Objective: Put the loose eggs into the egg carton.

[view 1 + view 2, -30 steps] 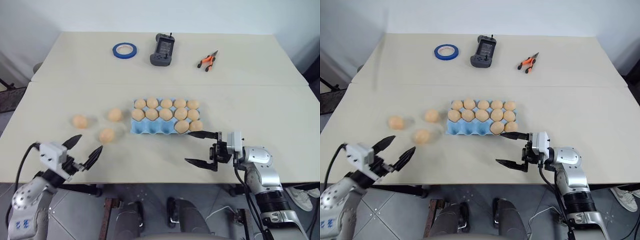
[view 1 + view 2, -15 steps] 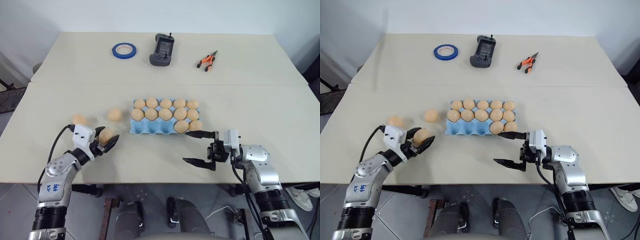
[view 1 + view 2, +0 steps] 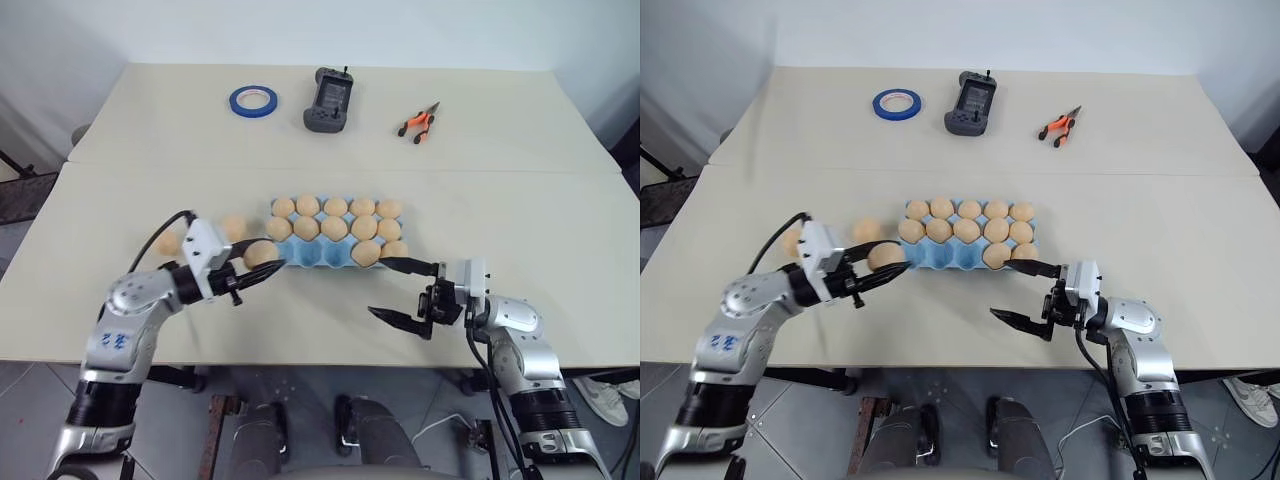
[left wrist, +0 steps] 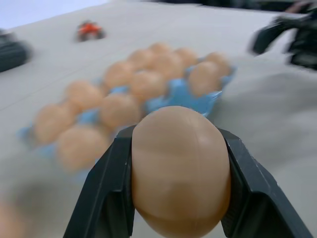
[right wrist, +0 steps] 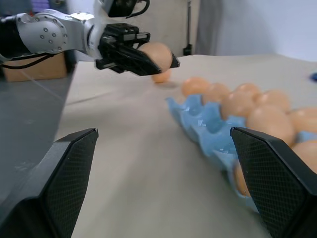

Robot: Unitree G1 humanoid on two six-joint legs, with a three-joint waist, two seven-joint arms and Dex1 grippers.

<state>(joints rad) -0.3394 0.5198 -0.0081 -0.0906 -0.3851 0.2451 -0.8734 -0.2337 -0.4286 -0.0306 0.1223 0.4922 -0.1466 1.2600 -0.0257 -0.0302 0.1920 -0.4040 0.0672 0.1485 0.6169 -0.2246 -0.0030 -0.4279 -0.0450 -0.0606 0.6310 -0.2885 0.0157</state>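
Near the desk's front edge, one egg (image 3: 262, 253) is clamped between the left gripper (image 3: 258, 272) fingers, carried toward empty front cups of the egg carton (image 3: 300, 256). The right gripper (image 3: 407, 292) is held spread wide beside the carton's right end. Two loose eggs (image 3: 233, 227) are left toward the left edge.

Both head views look forward and down over the beige table (image 3: 500, 200) from above the arms. The left wrist view sits close behind a tan oval egg (image 4: 179, 168), facing the light blue moulded egg carton (image 4: 185, 96) beyond it. The right wrist view looks low across the same carton towards the left gripper (image 5: 148, 60).
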